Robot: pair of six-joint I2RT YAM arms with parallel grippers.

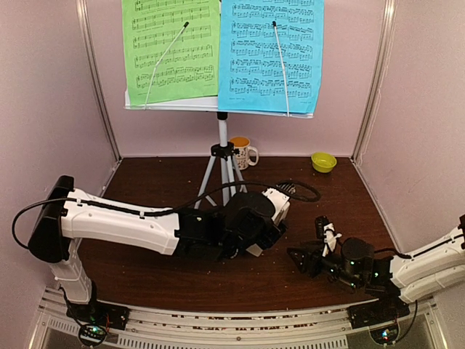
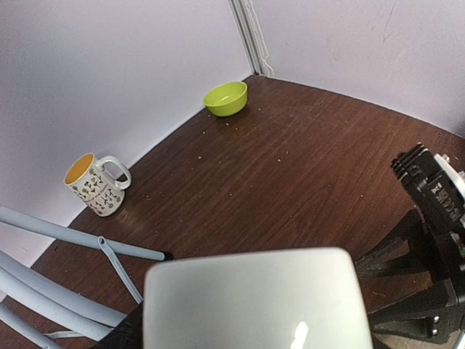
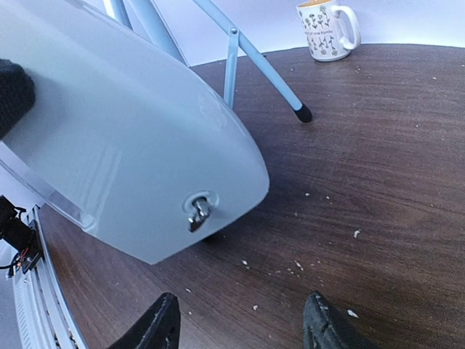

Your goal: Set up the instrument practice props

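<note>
The pale grey music stand (image 1: 218, 106) stands on its silver tripod (image 1: 222, 156) at the back. A green sheet (image 1: 171, 47) and a blue sheet (image 1: 270, 54) lie on it under wire holders. My left gripper (image 1: 267, 217) is shut on the white metronome (image 1: 277, 203) and holds it tilted low over the table's middle. The metronome fills the bottom of the left wrist view (image 2: 251, 298) and hides the fingers there. In the right wrist view the metronome (image 3: 123, 145) shows its winding key (image 3: 197, 209). My right gripper (image 3: 243, 323) is open and empty just in front of it, and also shows in the top view (image 1: 305, 258).
A patterned mug (image 1: 243, 153) stands by the tripod at the back wall and a small green bowl (image 1: 323, 161) sits in the back right corner. The tripod legs (image 2: 65, 240) spread just left of the metronome. Crumbs dot the brown table (image 1: 182, 276).
</note>
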